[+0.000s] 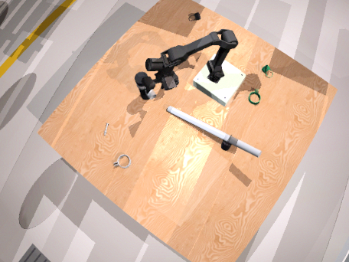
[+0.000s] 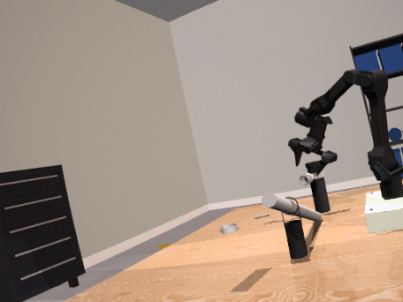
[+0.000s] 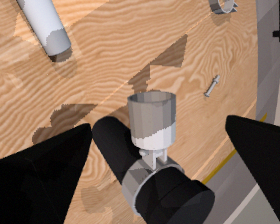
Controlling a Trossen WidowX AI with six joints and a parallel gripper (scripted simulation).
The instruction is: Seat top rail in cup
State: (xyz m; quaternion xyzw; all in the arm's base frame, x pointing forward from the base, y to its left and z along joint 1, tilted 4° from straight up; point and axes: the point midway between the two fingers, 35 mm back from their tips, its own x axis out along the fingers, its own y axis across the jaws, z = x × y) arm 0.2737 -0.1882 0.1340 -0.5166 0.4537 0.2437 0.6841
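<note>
The white top rail [image 1: 199, 123] [image 2: 283, 206] [image 3: 47, 26] passes through the loop cap [image 1: 229, 144] on the small black post [image 1: 226, 145] [image 2: 296, 240]. It slopes down, its cut end [image 1: 171, 109] [image 3: 59, 45] low by the table, outside the cup and a short way from it. The rail-end cup [image 1: 151, 94] [image 2: 305, 179] [image 3: 153, 120] hangs on the brace band [image 3: 131, 184], up near the cap of the big post [image 2: 321, 196] [image 3: 111, 142]. The cup's open mouth faces away from the post. My gripper [image 2: 307, 166] [image 3: 159, 126] is open and empty, its fingers either side of the cup in the wrist view; contact is unclear.
The arm stands on a pale base block [image 1: 233, 85] [image 2: 384, 221]. A silver band [image 1: 124, 168] [image 2: 229, 230] and a small bolt [image 1: 106, 129] [image 2: 262, 216] [image 3: 212, 86] lie beyond the big post. A green ring [image 1: 249, 99], a green cap [image 1: 265, 69] and a black cap [image 1: 197, 16] lie around the base.
</note>
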